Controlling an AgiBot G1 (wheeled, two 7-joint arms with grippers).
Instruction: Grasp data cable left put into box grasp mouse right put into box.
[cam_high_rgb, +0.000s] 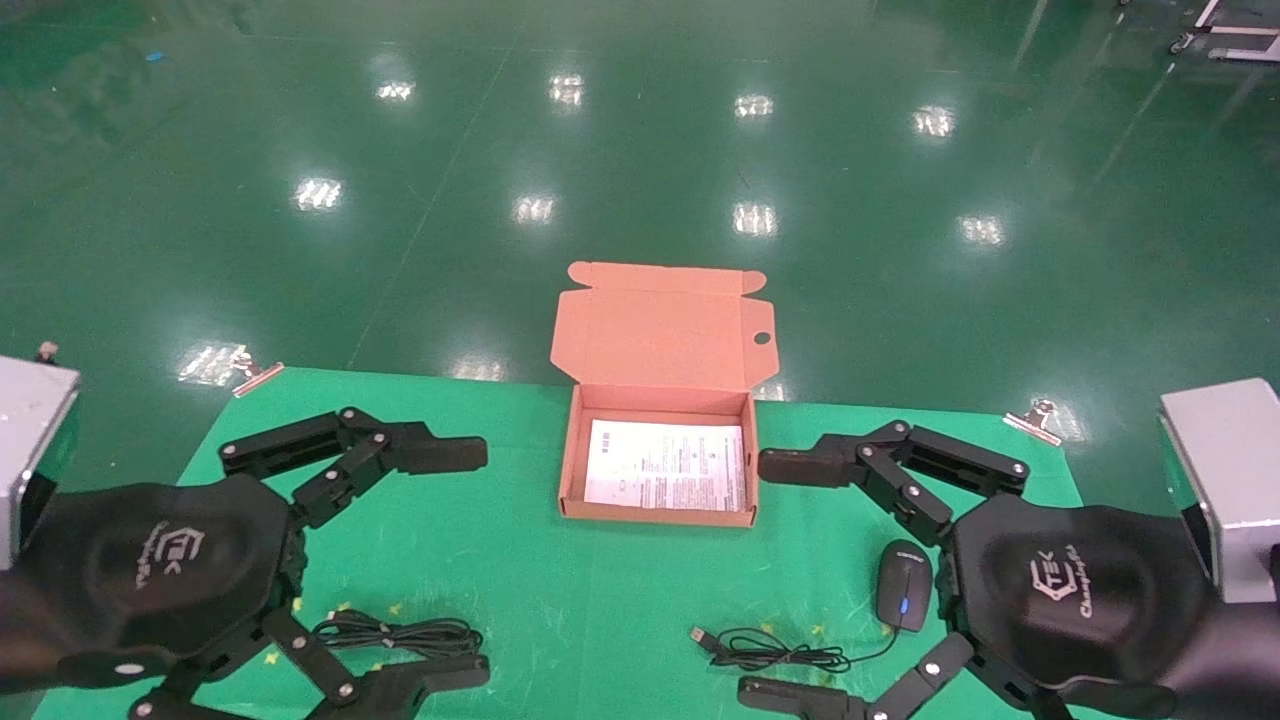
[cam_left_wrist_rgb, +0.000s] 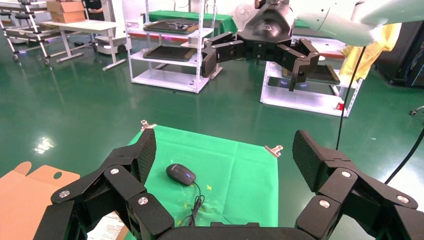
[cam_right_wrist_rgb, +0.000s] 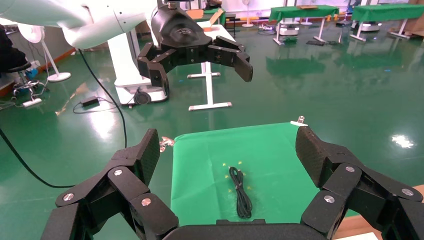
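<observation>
While both arms hang level over the green cloth (cam_high_rgb: 560, 600), nothing is picked up yet.
Box (cam_high_rgb: 570, 470): lid open, far middle of the cloth, a printed sheet (cam_high_rgb: 665, 465) inside.
Left gripper (cam_high_rgb: 462, 562): fingers spread wide, empty, left of the box.
Right gripper (cam_high_rgb: 778, 578): fingers spread wide, empty, right of the box.
Data cable (cam_high_rgb: 400, 632): near-left of the box, between the left gripper's fingers and below; long axis crosswise; left arm nearer.
Mouse (cam_high_rgb: 903, 597): near-right of the box, beside the right palm; cord trails toward centre.
Views: right wrist view shows the cable's length (cam_right_wrist_rgb: 241, 192); left wrist view shows the mouse (cam_left_wrist_rgb: 180, 174) clear of the box.
</observation>
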